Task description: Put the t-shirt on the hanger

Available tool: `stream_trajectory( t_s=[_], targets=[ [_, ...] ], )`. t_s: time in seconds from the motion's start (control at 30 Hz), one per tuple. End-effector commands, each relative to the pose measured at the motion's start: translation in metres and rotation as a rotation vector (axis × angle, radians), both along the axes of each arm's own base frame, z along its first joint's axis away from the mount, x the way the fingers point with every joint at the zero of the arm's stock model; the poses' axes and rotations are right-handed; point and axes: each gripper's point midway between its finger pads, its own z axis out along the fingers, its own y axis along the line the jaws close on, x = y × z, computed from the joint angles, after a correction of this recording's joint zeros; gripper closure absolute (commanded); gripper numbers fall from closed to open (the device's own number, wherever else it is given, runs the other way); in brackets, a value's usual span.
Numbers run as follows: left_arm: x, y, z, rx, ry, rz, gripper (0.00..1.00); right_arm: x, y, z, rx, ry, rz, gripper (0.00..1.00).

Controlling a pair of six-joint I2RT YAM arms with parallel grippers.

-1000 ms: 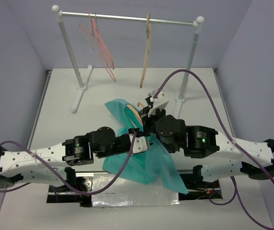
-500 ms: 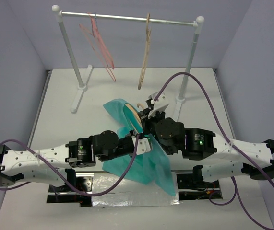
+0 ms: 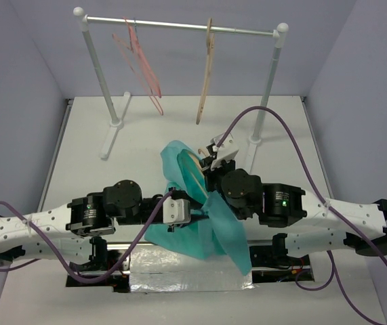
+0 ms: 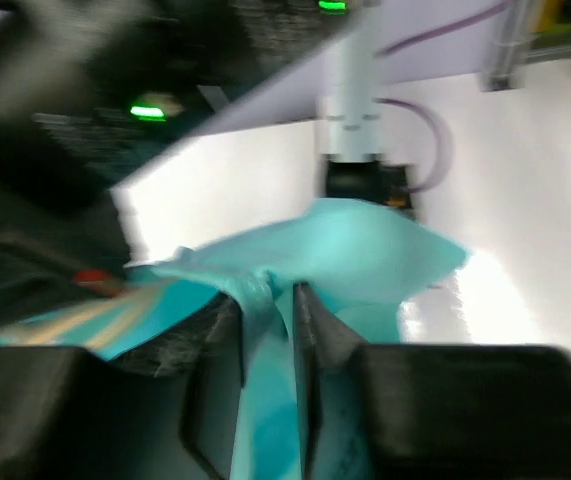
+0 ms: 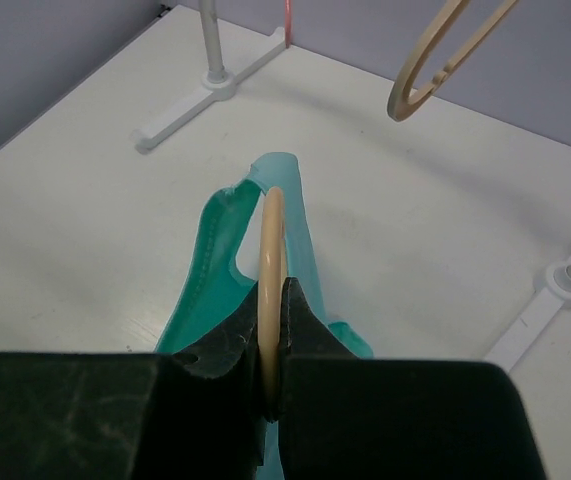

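light: bright, even, overhead | shadows: soft, faint | left wrist view: heavy motion blur | top, right wrist views: sharp

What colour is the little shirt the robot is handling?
Plain teal-green, no pattern; the t-shirt shows best in the top external view.

A robot lab test cell: plain lavender walls box in a white table.

The t-shirt is plain teal-green, the hanger cream-beige, the table white.
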Motion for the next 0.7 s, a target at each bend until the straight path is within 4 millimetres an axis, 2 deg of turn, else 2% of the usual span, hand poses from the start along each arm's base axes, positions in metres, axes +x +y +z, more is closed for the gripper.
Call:
stream_trajectory(
  t_s=[0.0, 0.07, 0.17, 0.2, 0.3, 0.5, 0.6, 0.63, 0.67],
  targets=[
    [-0.048, -0.005, 0.018, -0.035, 0.071, -0.254, 0.63, 0.005, -0.012, 0.017, 0.066, -0.029, -0.037, 1.0],
    [-0.048, -0.008, 0.009, 0.009, 0.119, -0.242, 0.58, 0.004, -0.015, 0.022, 0.079, -0.032, -0.024, 1.0],
    [-0.025, -0.004, 0.006, 0.028, 0.136, -0.102, 0.51, 0.002, -0.017, 0.028, 0.098, -0.033, -0.008, 1.0],
    [-0.013, -0.002, 0.008, 0.024, 0.128, -0.035, 0.5, 0.001, -0.017, 0.028, 0.098, -0.032, -0.003, 1.0],
    [-0.003, 0.003, 0.014, 0.022, 0.129, 0.029, 0.49, -0.001, -0.018, 0.029, 0.109, -0.031, 0.013, 1.0],
    [0.034, 0.011, 0.009, 0.062, 0.126, 0.251, 0.5, -0.013, -0.012, 0.038, 0.136, -0.017, 0.111, 1.0],
    [0.038, 0.015, 0.005, 0.061, 0.109, 0.276, 0.52, -0.015, -0.018, 0.058, 0.14, -0.029, 0.125, 1.0],
    [0.043, 0.021, 0.008, 0.04, 0.103, 0.307, 0.51, -0.017, -0.025, 0.083, 0.182, -0.044, 0.132, 1.0],
    [0.046, 0.024, 0.007, 0.038, 0.097, 0.332, 0.51, -0.019, -0.03, 0.09, 0.158, -0.054, 0.148, 1.0]
  ],
)
